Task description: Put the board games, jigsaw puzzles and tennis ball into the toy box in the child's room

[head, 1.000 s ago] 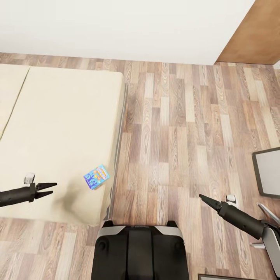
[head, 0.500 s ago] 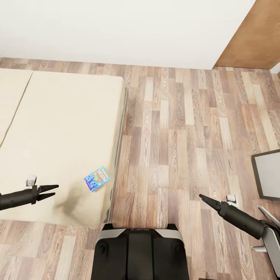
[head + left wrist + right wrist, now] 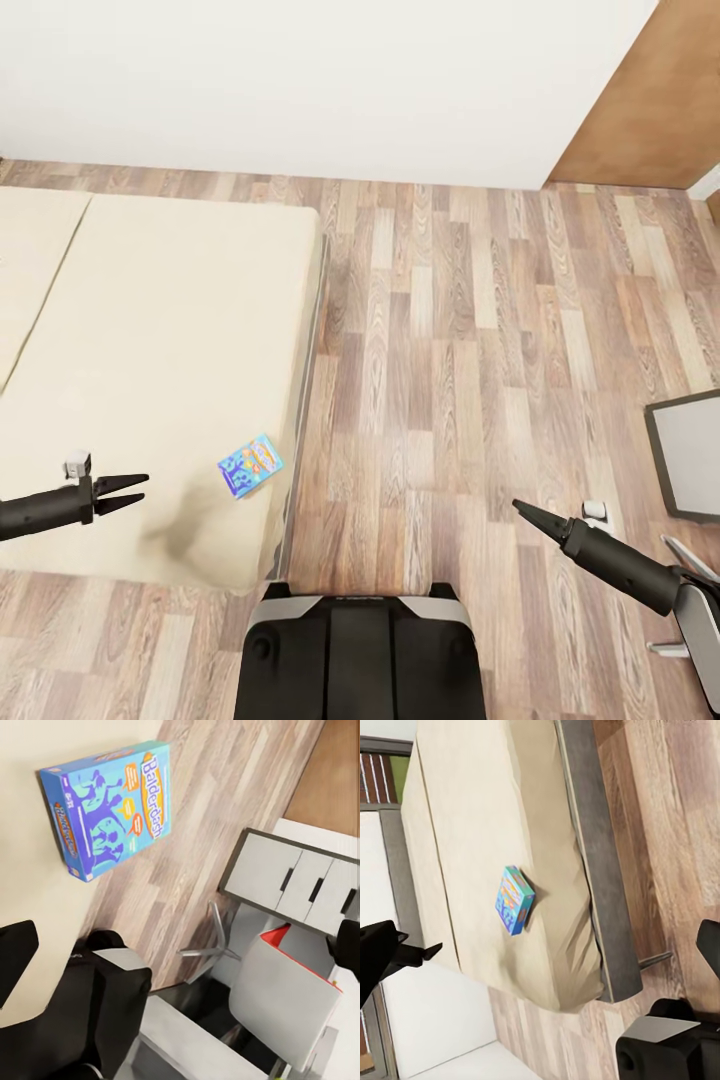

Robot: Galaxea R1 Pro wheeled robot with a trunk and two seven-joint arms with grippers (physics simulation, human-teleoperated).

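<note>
Nearest, left gripper [image 3: 135, 489] held over bed [image 3: 150, 330], fingers apart, empty. Right gripper [image 3: 522, 510] over floor, fingers apart. Blue board game [image 3: 250, 466] seen lying near bed edge, beyond left gripper. Fetch step judged underway; reach and grasp required next.

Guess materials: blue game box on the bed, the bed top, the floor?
Blue game box: likely printed cardboard, slightly glossy, with sharp folded edges. Bed: looks like matte beige fabric, seam running down it. Floor: wood-look planks with visible grain; real wood or laminate unclear.
</note>
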